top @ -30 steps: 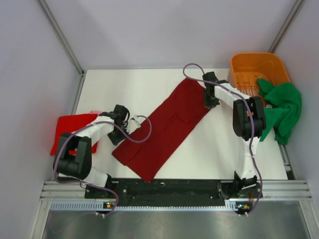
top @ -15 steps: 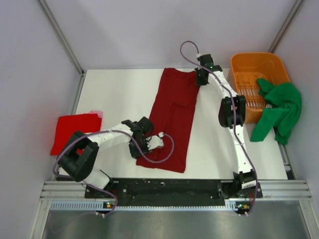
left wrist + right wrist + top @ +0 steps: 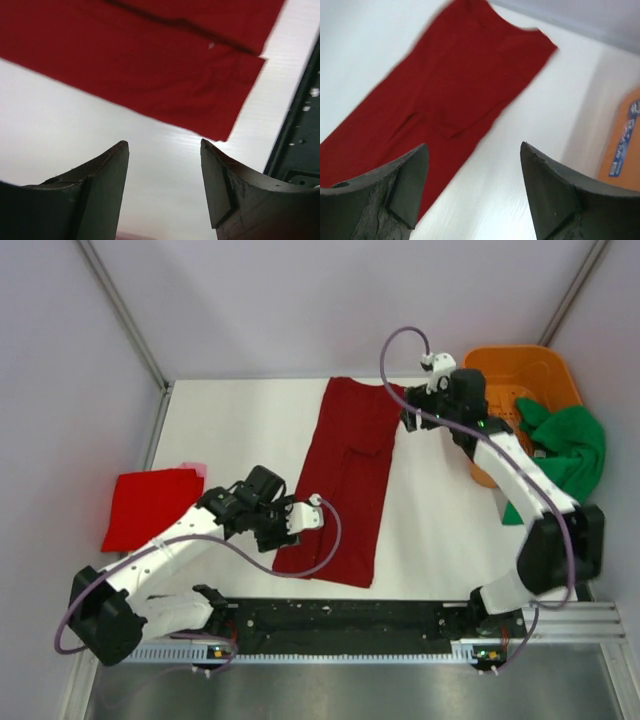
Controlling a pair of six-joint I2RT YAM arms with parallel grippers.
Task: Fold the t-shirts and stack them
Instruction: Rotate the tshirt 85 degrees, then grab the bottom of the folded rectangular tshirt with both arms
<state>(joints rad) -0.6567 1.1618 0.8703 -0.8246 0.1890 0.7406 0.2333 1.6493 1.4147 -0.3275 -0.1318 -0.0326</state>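
The dark maroon t-shirt [image 3: 347, 475] lies flat as a long folded strip, running from the far edge of the table towards the near rail. My left gripper [image 3: 283, 533] hovers just left of its near end, open, with only white table between the fingers [image 3: 162, 142]; the maroon cloth [image 3: 150, 55] lies just beyond the tips. My right gripper [image 3: 410, 420] is beside the strip's far right corner, open and empty [image 3: 472, 145], with the maroon t-shirt [image 3: 435, 100] spread out to its left. A brighter red t-shirt [image 3: 150, 505] lies folded at the left edge. A green t-shirt [image 3: 565, 455] hangs over the basket's side.
An orange slotted basket [image 3: 500, 370] stands at the back right, and its wall shows in the right wrist view [image 3: 625, 145]. The black base rail [image 3: 340, 615] runs along the near edge and appears at the right of the left wrist view [image 3: 300, 125]. Grey walls close in the table.
The maroon t-shirt swung from lying diagonally to lying straight. Both grippers let go of it and opened; the left drew back from its near end, the right moved off its far corner.
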